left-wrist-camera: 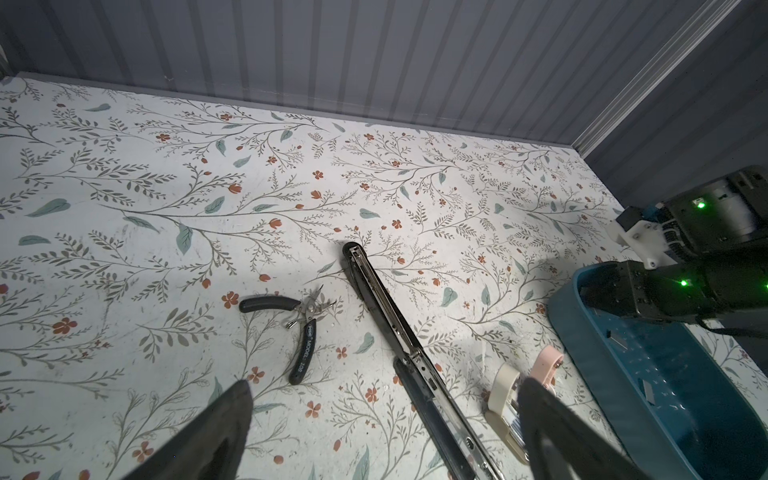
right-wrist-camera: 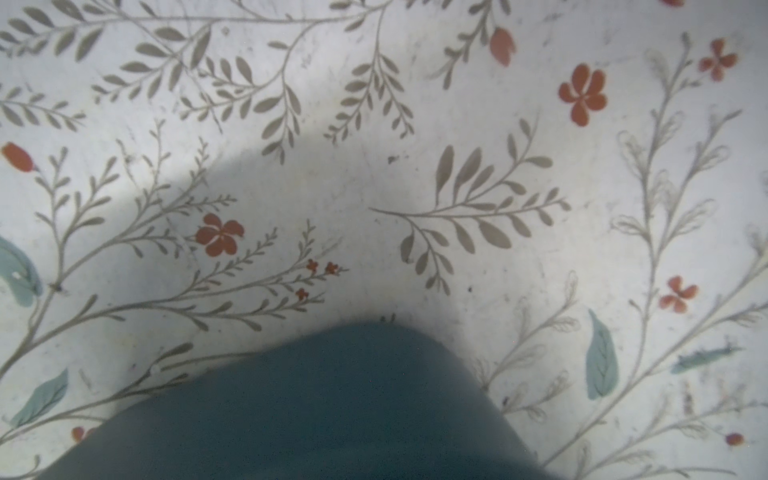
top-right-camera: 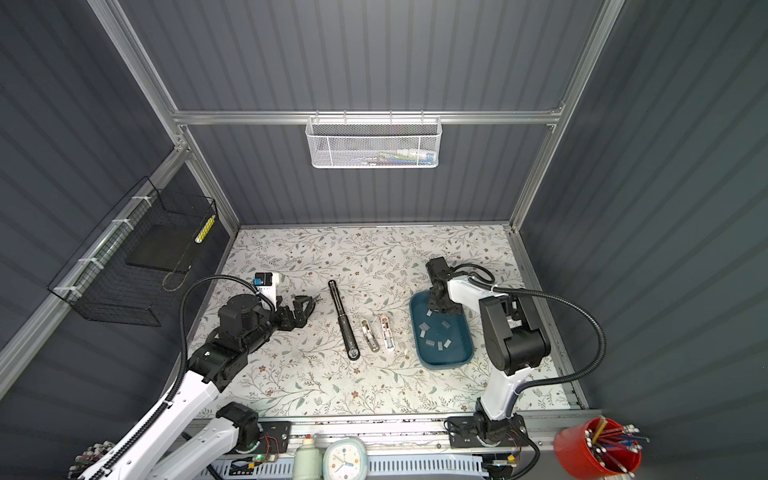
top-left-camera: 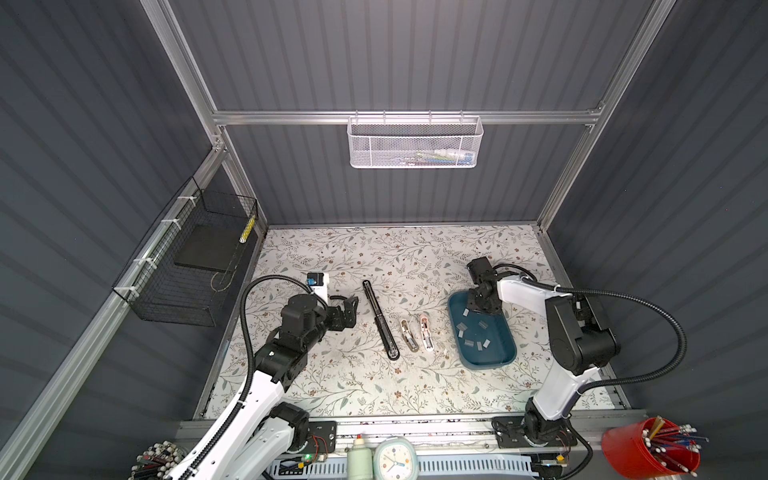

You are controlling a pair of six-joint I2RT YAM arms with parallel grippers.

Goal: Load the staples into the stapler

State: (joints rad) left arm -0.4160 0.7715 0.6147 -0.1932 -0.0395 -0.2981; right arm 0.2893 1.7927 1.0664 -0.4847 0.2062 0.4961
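Your right claw (top-left-camera: 473, 308) is down in the far corner of the blue tray (top-left-camera: 496, 353) and closed; can't tell if it's got a strip. The staples (top-left-camera: 468, 343) lie loose on that tray's floor. Left of the tray sit two small staplers (top-left-camera: 409, 335), then the long black stapler (top-left-camera: 380, 320), opened flat. Left claw (top-left-camera: 352, 311) is beyond it, wide open and holding nothing, over the tabletop (top-left-camera: 332, 374).

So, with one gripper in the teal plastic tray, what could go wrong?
The right gripper is shut at the teal plastic tray's far end by a small flat grey staple strip; its hold is unclear, so it may lift empty.
The long black stapler lies open beside a small beige stapler and a small pink stapler; a strip could land in the wrong one.
The left gripper hangs open, steadying nothing, so a stapler may slide.
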